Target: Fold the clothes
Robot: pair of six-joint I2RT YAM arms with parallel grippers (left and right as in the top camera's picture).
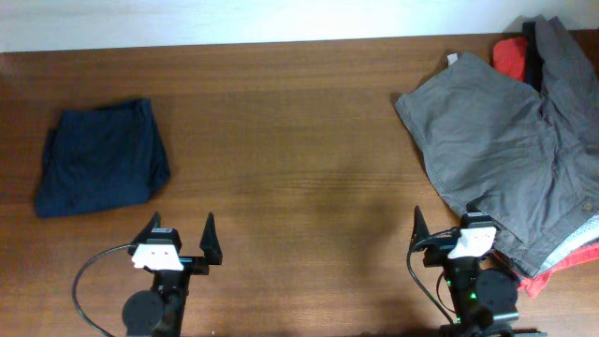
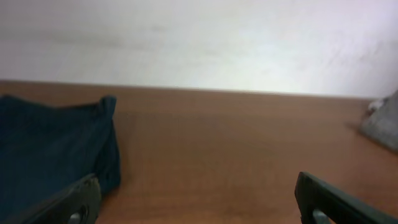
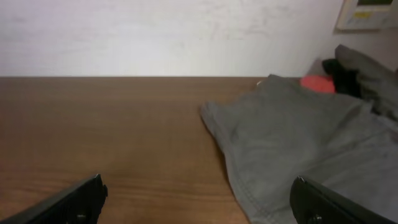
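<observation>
Left claw (image 1: 182, 234) and right claw (image 1: 447, 232) both gape, empty. Crumpled grey-khaki cotton shorts (image 1: 496, 150), right of frame, overlap red cloth (image 1: 510, 54); a grab may snag both.

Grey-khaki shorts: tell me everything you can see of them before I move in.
The grey-khaki shorts look like soft, creased cotton. They lie flat and unfolded on the right side of the table, with seams showing and a small white tag at the far corner. Red cloth shows from beneath their near right edge, and a darker grey garment seems to overlap them on the far right. The right gripper is open at their near edge, gripping nothing.
</observation>
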